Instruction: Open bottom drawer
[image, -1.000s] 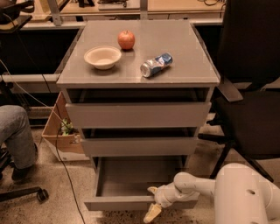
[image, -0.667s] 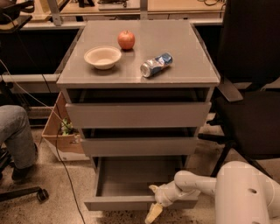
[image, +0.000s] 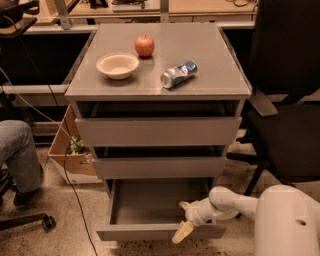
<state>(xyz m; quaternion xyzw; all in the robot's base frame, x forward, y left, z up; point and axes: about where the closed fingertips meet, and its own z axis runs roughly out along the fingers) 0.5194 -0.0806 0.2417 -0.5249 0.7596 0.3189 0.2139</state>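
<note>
The bottom drawer (image: 145, 232) sits pulled out at the foot of the cabinet (image: 215, 75), the gripper (image: 180, 222) straddling its front lip with fingers (image: 182, 232) apart — unclamped, we judge — so a further pull may slip off or skew it.

Apple (image: 144, 45) near back edge; bowl (image: 117, 65) toward left edge; can (image: 178, 74) lying on side, mid-bench; black chair (image: 287, 100) beyond right edge.
</note>
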